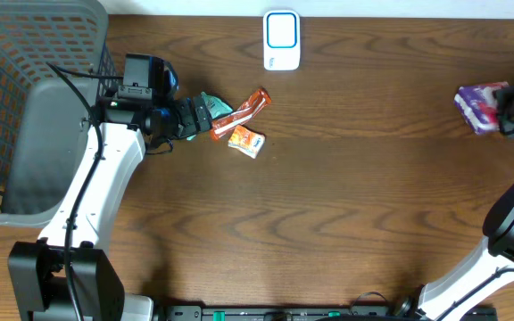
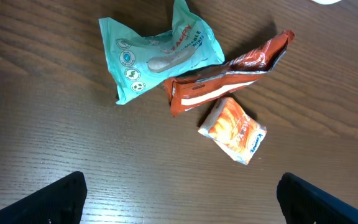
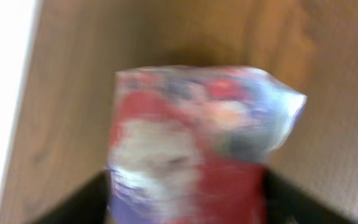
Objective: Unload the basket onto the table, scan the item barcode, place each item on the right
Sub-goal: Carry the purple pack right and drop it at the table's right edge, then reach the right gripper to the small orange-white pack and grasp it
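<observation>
Purple packet (image 1: 478, 105) at R fingers (image 1: 510, 107): prob. light, soft, slippery film; pinch sealed edge. R fingers' state blurred, can't tell; L fingers (image 2: 61, 200) wide apart, empty.

A grey basket (image 1: 7, 80) with latticed walls is standing at the left end of the brown wood-grain worktop (image 1: 346, 196), its open top facing up. Not far to its right, three packets are lying flat in a loose cluster on the wood. A crumpled teal packet (image 2: 157, 59) is lying against one end of a long red-orange packet (image 2: 225, 78) that is stretching away at a slant, and a small orange packet (image 2: 234, 130) is sitting just beside the red-orange one's long edge.
</observation>
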Robot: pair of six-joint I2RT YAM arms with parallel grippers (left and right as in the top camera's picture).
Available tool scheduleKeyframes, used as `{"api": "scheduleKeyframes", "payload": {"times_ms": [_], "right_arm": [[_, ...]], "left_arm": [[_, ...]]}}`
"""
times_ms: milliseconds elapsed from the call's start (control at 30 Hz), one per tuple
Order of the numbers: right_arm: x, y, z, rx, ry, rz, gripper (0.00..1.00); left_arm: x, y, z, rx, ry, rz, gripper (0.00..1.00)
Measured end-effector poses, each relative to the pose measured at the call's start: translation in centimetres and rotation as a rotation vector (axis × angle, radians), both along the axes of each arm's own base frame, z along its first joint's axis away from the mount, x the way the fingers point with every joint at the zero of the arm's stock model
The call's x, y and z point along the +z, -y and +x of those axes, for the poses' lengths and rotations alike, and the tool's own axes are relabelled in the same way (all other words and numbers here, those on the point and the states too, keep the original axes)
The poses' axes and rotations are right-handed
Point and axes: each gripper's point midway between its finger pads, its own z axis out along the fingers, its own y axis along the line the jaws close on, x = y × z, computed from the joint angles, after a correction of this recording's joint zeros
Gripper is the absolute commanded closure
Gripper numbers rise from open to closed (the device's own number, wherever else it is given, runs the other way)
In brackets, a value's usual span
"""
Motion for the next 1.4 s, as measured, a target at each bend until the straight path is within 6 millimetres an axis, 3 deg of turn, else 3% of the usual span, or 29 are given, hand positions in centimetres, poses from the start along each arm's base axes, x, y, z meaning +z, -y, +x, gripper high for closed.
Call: {"api": "scheduleKeyframes", "payload": {"times_ms": [200,400,500,600,733,867,1000,1100,1267,1400], "right_arm": [[2.9,-2.2,3.0,0.208,0.168,0.042,0.21],[10.6,-6.4,3.7,0.373,0.321,0.032,0.2],[15.4,-10.6,3.5,0.507,0.381,-0.011,0.23],[17.1,-16.7,3.8,0.707,0.394,-0.017,0.16],[13.6,-26.1,2.7,0.947,0.268,0.083,0.08],[9.6,-35.1,2.1,1.184,0.182,0.118,0.08],[5.8,-43.8,1.3,1.419,0.151,0.098,0.13],[2.5,-50.3,0.1,1.563,0.143,0.103,0.28],[-1.5,-54.9,-1.1,1.648,0.113,0.131,0.32],[-4.6,-56.4,-2.5,1.666,0.043,0.176,0.39]], "left_arm": [[0.0,0.0,0.0,0.0,0.0,0.0,0.02],[0.0,0.0,0.0,0.0,0.0,0.0,0.02],[0.0,0.0,0.0,0.0,0.0,0.0,0.02],[0.0,0.0,0.0,0.0,0.0,0.0,0.02],[0.0,0.0,0.0,0.0,0.0,0.0,0.02],[0.0,0.0,0.0,0.0,0.0,0.0,0.02],[0.0,0.0,0.0,0.0,0.0,0.0,0.02],[0.0,0.0,0.0,0.0,0.0,0.0,0.02],[0.0,0.0,0.0,0.0,0.0,0.0,0.02],[0.0,0.0,0.0,0.0,0.0,0.0,0.02]]}}
